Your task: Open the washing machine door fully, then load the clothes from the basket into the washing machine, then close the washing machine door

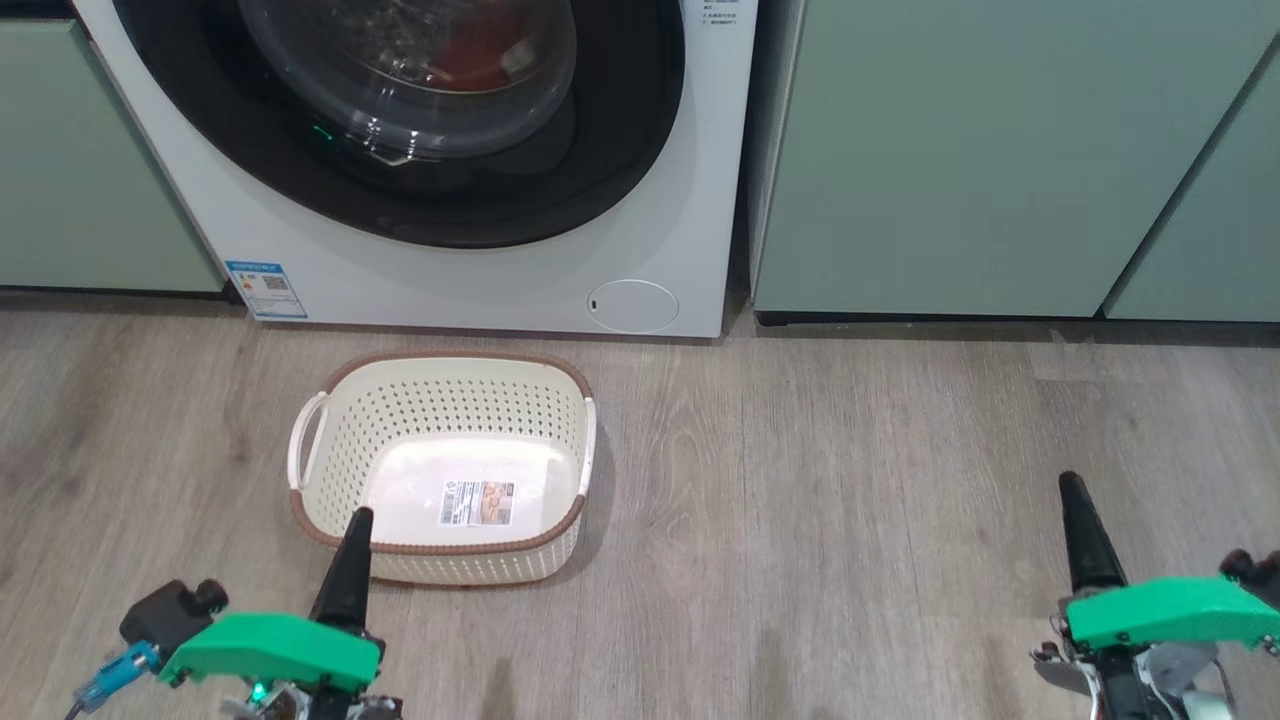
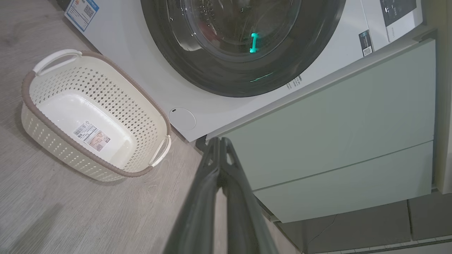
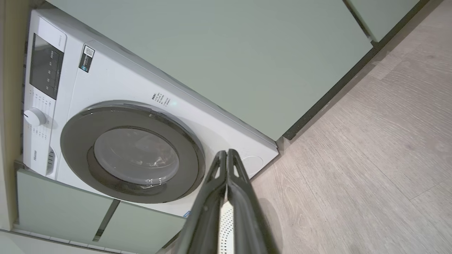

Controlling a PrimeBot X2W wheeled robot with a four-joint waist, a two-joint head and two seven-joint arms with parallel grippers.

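Head view first: my left gripper point(image 1: 359, 518) sits at the lower left with its two dark fingers pressed flat together, nothing in them. The tip lines up with the near rim of the basket point(image 1: 440, 362); can't tell if it actually touches. The basket stands on the wood floor point(image 1: 850, 500) just in front of the washing machine point(image 1: 650, 200), with its label sticker point(image 1: 477, 502) showing on the bare bottom. The washing machine door point(image 1: 625, 150) is flush against the front, and a patch of the red garment point(image 1: 470, 62) shows through the glass. My right gripper point(image 1: 1071, 485) is at the lower right, also clamped tight on nothing, well apart from the basket and over plain floor. Pale green cabinets point(image 1: 950, 150) flank the machine. There's a blue sticker point(image 1: 266, 288) at its lower left corner and a round filter cover point(image 1: 632, 306) at its lower right.

Left wrist view: my fingers meet at the tip, pointing at the cabinet just beside the machine's bottom corner. The basket lies off to the left of them, the door is up top, and a green glow is reflected in its window.

Right wrist view: the closed fingers point at the machine's lower corner near the filter cover. The door sits to their left, shut, with the control panel point(image 3: 44, 67) and knob point(image 3: 34, 116) further left. A sliver of perforated basket peeks through the slot low between the fingers. Floor runs off to the right.
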